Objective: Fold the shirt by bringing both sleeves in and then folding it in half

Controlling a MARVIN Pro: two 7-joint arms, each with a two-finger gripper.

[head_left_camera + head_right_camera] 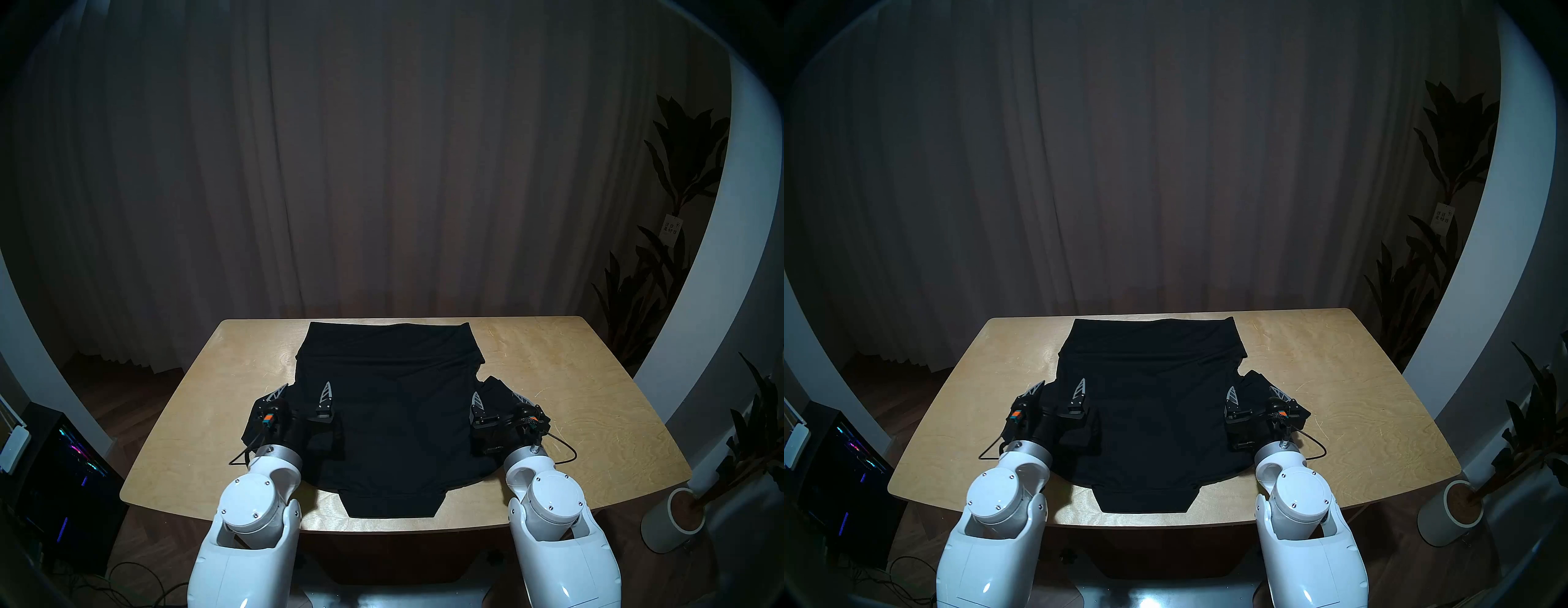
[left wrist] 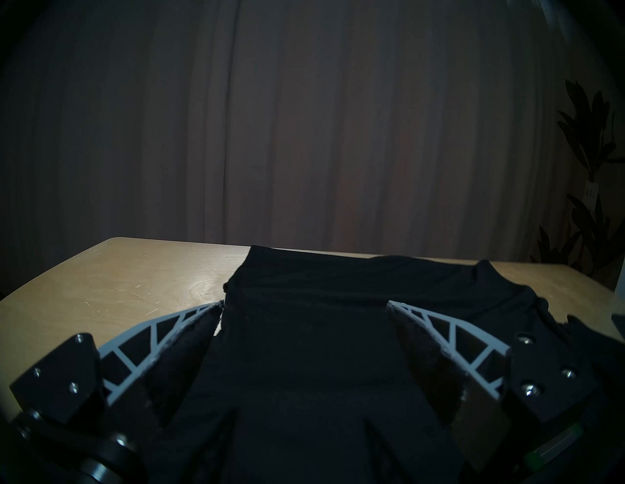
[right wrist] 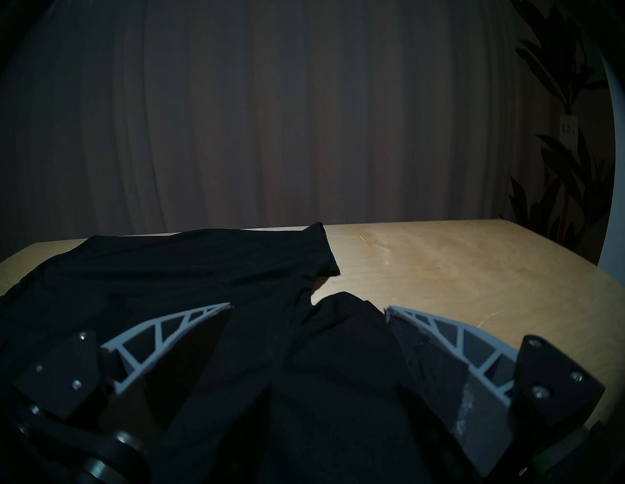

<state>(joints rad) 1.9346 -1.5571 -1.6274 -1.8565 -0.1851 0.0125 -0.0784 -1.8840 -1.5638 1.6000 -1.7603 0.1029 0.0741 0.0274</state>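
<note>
Black T-shirt [image 1: 390, 407] lies spread flat on the wooden table [image 1: 572, 382], collar toward me and just short of the near edge, hem at the far side. My left gripper [image 1: 303, 392] and right gripper [image 1: 498, 401] hover low over its two sides, jaws spread wide and holding nothing. I judge they straddle the sleeves [image 3: 348, 324], ready to bring them in first.
</note>
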